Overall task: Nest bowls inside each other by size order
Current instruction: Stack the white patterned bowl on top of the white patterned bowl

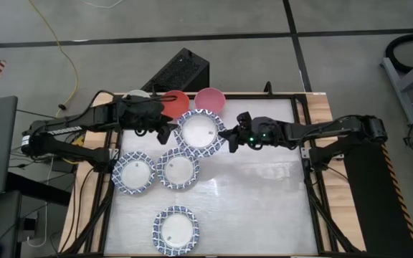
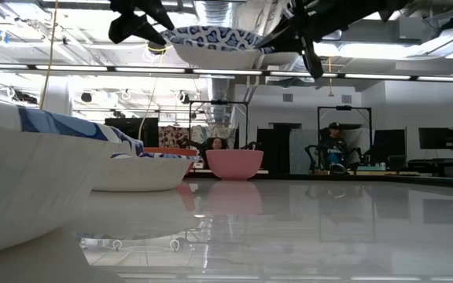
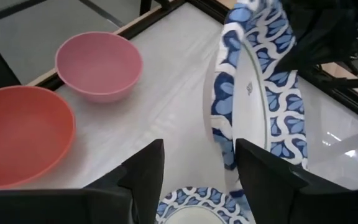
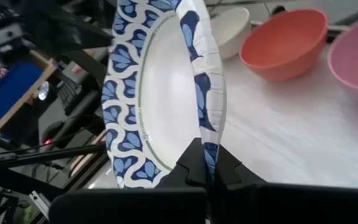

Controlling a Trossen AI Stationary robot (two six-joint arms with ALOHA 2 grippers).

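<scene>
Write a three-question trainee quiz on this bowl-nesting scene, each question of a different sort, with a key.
1. True or false: the raised patterned bowl rests flat on the table.
2. Which pincer is clamped on that bowl's rim? A) left pincer B) right pincer C) neither
3. Fill in: in the high view, ___ other patterned bowls lie on the table.

Key
1. False: the low view shows it held in the air, above the pink bowl.
2. B: its fingers are shut on the rim, while the left pincer stands open around the opposite edge.
3. Three: two side by side and one at the near edge.
</scene>
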